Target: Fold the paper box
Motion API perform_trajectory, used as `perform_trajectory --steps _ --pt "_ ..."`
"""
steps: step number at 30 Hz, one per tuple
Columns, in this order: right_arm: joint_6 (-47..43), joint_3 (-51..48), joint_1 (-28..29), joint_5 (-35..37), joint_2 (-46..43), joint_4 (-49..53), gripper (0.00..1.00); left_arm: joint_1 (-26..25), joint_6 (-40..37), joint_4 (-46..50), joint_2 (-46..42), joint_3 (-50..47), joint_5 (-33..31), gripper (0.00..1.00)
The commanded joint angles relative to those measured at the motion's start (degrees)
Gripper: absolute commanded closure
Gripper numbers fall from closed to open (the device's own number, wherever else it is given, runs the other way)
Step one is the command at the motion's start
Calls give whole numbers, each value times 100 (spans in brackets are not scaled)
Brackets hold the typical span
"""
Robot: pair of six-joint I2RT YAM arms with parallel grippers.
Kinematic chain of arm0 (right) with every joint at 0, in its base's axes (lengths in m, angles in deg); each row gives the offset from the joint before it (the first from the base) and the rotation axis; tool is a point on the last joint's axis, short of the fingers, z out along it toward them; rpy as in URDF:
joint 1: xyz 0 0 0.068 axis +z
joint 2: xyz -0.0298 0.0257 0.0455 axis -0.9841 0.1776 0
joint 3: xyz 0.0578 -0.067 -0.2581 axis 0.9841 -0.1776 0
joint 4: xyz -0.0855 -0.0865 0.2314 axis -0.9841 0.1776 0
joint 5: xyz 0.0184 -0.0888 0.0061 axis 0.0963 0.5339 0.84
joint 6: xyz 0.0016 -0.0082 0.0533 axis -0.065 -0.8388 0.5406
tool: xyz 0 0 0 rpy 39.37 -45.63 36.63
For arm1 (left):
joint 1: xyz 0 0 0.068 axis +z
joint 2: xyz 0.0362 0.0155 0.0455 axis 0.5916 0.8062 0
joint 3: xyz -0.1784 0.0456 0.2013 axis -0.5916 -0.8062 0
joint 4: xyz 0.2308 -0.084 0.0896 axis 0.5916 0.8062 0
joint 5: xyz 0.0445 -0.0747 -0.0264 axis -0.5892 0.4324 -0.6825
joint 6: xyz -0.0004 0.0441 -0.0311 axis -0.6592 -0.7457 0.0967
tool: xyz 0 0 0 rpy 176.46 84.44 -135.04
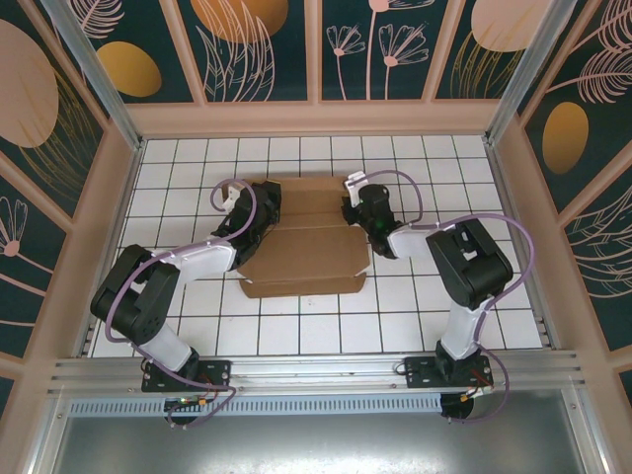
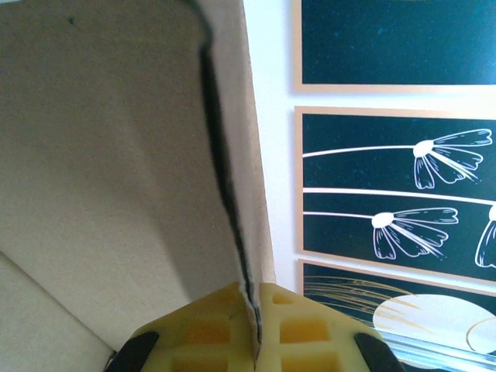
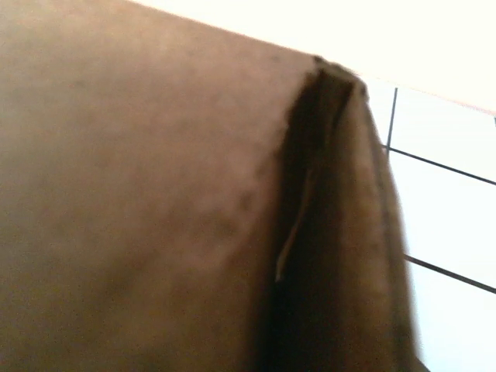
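Note:
The brown paper box [image 1: 308, 247] lies on the white tiled floor between the two arms, its side flaps raised. My left gripper [image 1: 259, 205] is at the box's left side. In the left wrist view its yellow pads [image 2: 209, 329] are pressed together on the thin edge of an upright cardboard flap [image 2: 116, 155], so the left gripper [image 2: 254, 301] is shut on the box. My right gripper [image 1: 356, 210] is at the box's right flap. In the right wrist view, blurred brown cardboard [image 3: 139, 194] hides its fingers.
Pink frame walls with dark floral panels [image 1: 267, 49] enclose the tiled floor [image 1: 444, 316]. A metal rail [image 1: 316, 373] carrying both arm bases runs along the near edge. Bare tiles lie in front of the box and to both sides.

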Motion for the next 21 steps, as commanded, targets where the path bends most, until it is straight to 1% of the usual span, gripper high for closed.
perform_trajectory --steps 1,3,5,7,11,14,18,19,21 --pt "390 316 49 1411 288 747 93 -19 140 919 73 -28 -73 100" --pt "451 388 66 1842 362 831 97 -32 149 954 81 -5 -73 100" --pt "532 432 191 2062 416 883 99 -43 150 985 105 8 -72 100" --pt "769 681 215 2356 545 1277 99 -51 164 990 138 16 -64 100" --pt "827 1216 301 2862 932 2046 99 -68 219 1018 191 33 -41 100" --pt "874 1283 331 3025 1012 2136 97 -72 234 1014 204 37 -29 100" --pt "916 1148 280 2668 885 1952 86 -77 221 957 230 -1 6 100" --pt "911 1063 245 2452 804 1848 80 -79 220 956 230 -25 12 100" --pt "896 831 185 2084 560 1519 62 -78 223 954 230 -68 -10 100"
